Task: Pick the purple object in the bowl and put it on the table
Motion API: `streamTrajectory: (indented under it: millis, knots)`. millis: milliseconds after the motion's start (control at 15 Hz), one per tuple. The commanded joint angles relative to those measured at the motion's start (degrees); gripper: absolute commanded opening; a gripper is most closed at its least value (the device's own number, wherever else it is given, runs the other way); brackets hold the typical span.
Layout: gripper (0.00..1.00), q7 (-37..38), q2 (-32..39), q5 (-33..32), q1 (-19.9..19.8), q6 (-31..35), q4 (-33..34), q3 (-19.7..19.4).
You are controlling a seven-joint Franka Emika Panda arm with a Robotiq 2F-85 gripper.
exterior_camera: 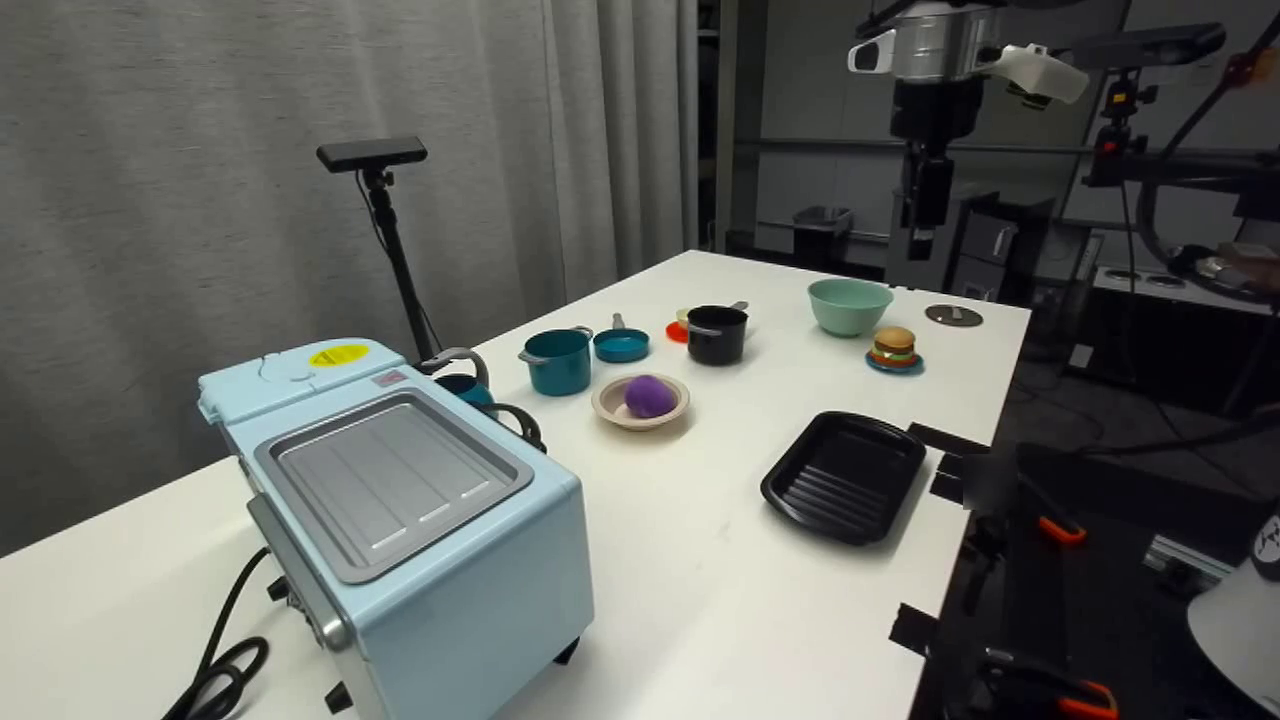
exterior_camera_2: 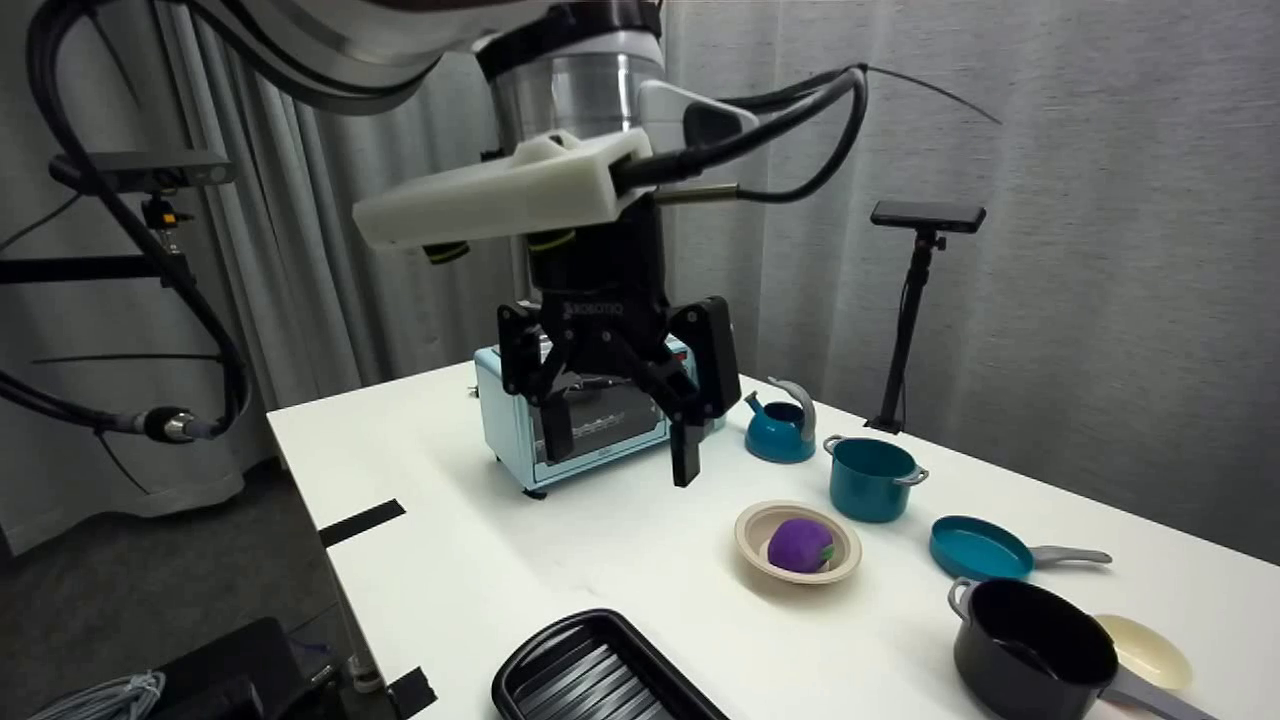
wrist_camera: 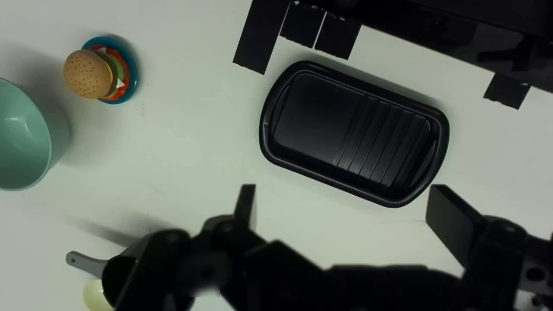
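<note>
The purple object (exterior_camera: 650,396) is a round, dark-purple lump with a small green tip, seen in both exterior views (exterior_camera_2: 800,545). It lies inside the shallow cream bowl (exterior_camera: 640,423), which also shows in an exterior view (exterior_camera_2: 757,530). The bowl stands on the white table (exterior_camera: 700,580). My gripper (exterior_camera_2: 622,452) hangs high above the table, apart from the bowl. In the wrist view the gripper (wrist_camera: 343,203) is open, its fingers wide apart with nothing between them. The purple object and the bowl are out of view there.
A black ridged tray (wrist_camera: 311,116) lies below the gripper. A pale green bowl (exterior_camera: 848,308) and a burger (exterior_camera: 893,345) stand farther along. A teal pot (exterior_camera: 558,370), a teal pan (exterior_camera_2: 980,548) and a black pot (exterior_camera_2: 1035,650) stand near the cream bowl. A light-blue oven (exterior_camera: 480,580) stands opposite.
</note>
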Motion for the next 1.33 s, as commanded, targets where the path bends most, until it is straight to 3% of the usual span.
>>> streamTrajectory:
  millis: [0, 533, 1267]
  knots:
    - [1.0, -0.03, 0.0, 0.07, -0.05, -0.12, 0.08, 0.08]
    - [1.0, -0.52, 4.1, 0.03, 0.02, 0.18, 3.28, -0.26]
    - [1.0, -1.99, 36.69, 4.73, 1.77, 1.87, 33.07, 3.33]
